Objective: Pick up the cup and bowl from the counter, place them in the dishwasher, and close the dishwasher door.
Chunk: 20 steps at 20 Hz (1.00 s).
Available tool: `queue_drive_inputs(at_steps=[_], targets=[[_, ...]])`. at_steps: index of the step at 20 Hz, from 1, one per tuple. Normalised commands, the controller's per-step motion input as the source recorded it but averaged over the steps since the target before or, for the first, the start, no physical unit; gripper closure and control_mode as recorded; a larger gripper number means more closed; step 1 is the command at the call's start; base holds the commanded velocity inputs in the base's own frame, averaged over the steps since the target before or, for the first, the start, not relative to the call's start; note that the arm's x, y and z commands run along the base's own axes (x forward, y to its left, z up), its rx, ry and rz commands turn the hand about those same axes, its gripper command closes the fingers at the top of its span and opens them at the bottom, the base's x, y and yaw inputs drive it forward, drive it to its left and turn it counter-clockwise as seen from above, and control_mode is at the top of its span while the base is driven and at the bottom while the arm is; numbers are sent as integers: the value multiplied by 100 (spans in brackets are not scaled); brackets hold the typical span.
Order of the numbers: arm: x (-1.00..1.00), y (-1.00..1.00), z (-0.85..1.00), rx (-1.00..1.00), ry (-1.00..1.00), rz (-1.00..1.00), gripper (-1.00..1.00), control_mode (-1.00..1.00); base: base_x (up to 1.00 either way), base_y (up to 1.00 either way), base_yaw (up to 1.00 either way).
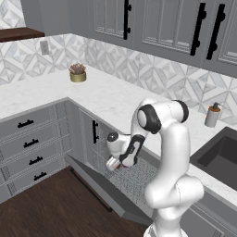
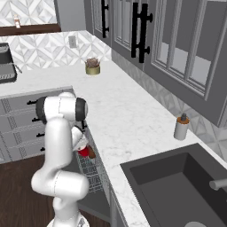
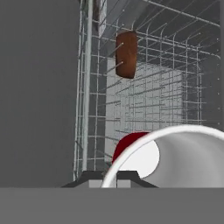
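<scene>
counter [image 1: 115, 99]: white marble-patterned slab, L-shaped, running above the grey drawers [image 1: 30, 143] and past the sink [image 1: 222, 155]
plant pot [image 1: 77, 73]: gold, upright on the counter, near the back wall, well apart from the sink
soap dispenser [image 1: 213, 115]: grey with a brown pump, upright on the counter, just beside the sink's far corner
sink: dark basin set into the counter
rack [image 3: 148, 87]: grey wire, inside the dishwasher below the counter
bowl [image 3: 127, 53]: dark brown, standing on edge among the rack's tines
</scene>
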Motion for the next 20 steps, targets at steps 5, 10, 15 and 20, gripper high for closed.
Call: queue_drive_inputs(at_steps=[5, 10, 15, 20], targets=[[63, 0, -64, -8, 0, -15, 100, -100, 0, 0, 0], [63, -12, -57, -6, 0, -16, 100, -100, 0, 0, 0], [59, -16, -43, -2, 0, -16, 100, -100, 0, 0, 0], [33, -9, -44, 0, 0, -12, 100, -100, 0, 0, 0]])
